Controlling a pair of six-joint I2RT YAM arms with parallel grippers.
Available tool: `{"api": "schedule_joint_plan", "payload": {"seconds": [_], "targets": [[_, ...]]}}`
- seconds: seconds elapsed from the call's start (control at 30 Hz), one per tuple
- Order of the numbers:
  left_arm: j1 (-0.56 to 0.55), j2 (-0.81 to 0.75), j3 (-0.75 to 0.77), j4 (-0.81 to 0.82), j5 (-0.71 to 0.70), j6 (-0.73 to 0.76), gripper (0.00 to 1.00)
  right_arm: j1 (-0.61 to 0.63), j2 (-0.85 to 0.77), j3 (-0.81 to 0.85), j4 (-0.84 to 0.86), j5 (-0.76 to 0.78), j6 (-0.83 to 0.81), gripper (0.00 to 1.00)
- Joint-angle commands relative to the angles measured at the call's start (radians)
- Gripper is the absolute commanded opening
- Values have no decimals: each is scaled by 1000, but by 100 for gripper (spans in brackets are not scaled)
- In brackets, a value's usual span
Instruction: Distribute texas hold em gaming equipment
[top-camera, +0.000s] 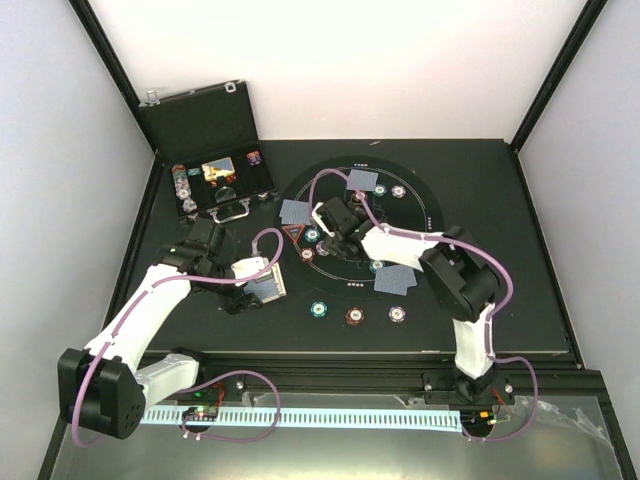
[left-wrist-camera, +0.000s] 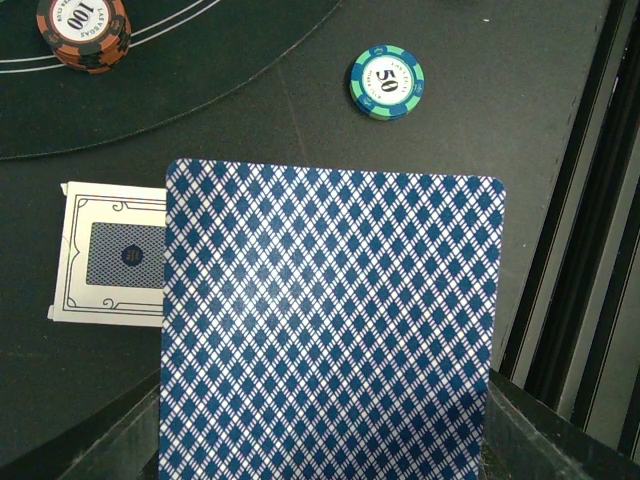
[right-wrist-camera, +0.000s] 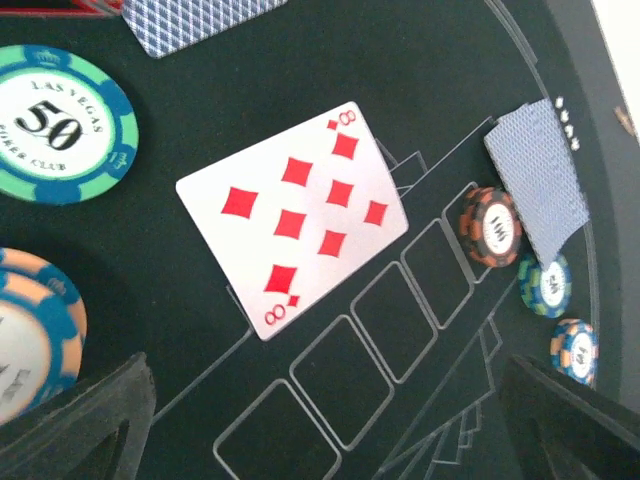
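Closest to the lens, a blue-backed card (left-wrist-camera: 330, 320) is filling the lower part of the left wrist view. The left gripper (top-camera: 260, 284) is clenching it from both sides, with its fingers (left-wrist-camera: 115, 445) showing at the bottom corners. At the left of that frame a white-bordered card (left-wrist-camera: 105, 265) box is lying flat on the table (left-wrist-camera: 500, 150), partly hidden behind the held card. A brown chip (left-wrist-camera: 85, 30) is sitting in the upper left corner on the mat (left-wrist-camera: 220, 80), and a teal chip (left-wrist-camera: 387, 82) is resting right of centre on the bare table.

In the top view, a black case (top-camera: 200, 125) is standing open at the upper left. At centre left the left gripper is holding its card just outside the mat's white ring. A red triangle marker (top-camera: 294, 234) is lying at the ring's left edge. The right gripper (top-camera: 325, 218) is hovering just right of it, and a row of three chips (top-camera: 355, 316) is sitting at lower centre.

In the right wrist view the right gripper's fingers are standing wide apart in the lower corners, released, with nothing between them. A green chip marked 50 (right-wrist-camera: 60, 125) is lying at the upper left and an orange and blue disc (right-wrist-camera: 30, 330) at the left edge. An eight of diamonds (right-wrist-camera: 295, 220) is lying face up at centre, and a face-down card (right-wrist-camera: 535, 175) is sitting at the upper right.
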Motion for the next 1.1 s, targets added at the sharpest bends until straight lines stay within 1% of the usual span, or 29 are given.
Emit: {"api": "schedule_joint_plan", "payload": {"seconds": [0.0,0.13,0.23,0.27,0.3,0.33,0.4,0.43,0.5,0.57,0.6,0.67,0.7,0.8,0.97,1.07], "targets": [[0,-27,31,-9,24,2,2,4,-114,-29,-29,-25,88,99],[0,-26,31,-8,25,1,2,-2,-215,-63,-12,30,152,100],[0,-28,32,-7,27,1,2,-23,-312,-86,32,108,286,100],[0,-29,33,-7,28,0,2,-40,-347,-89,31,118,354,100],[0,-29,34,-7,29,0,2,-64,-385,-88,22,87,433,100],[0,-30,33,-7,29,0,2,-101,-418,-84,2,5,518,100],[0,-31,34,-7,29,0,2,-204,-455,-60,-43,-246,695,100],[0,-32,33,-7,29,0,2,-251,-456,-44,-66,-353,754,100],[0,-33,33,-7,30,0,2,-314,-429,-5,-117,-577,818,100],[0,-35,33,-7,31,-1,1,-324,-396,25,-152,-796,835,100],[0,-35,32,-5,32,-1,2,-321,-393,7,-121,-880,863,100],[0,-35,32,-2,33,-3,2,-308,-422,-79,-4,-1001,957,100],[0,-35,32,-2,35,-3,2,-297,-435,-123,45,-1039,1023,100],[0,-34,32,3,36,-4,2,-239,-458,-218,146,-1116,1122,100],[0,-28,33,9,38,-6,2,-107,-442,-269,188,-1149,1211,95],[0,-26,34,12,40,-10,2,-35,-424,-312,312,-1183,1295,93]]}}
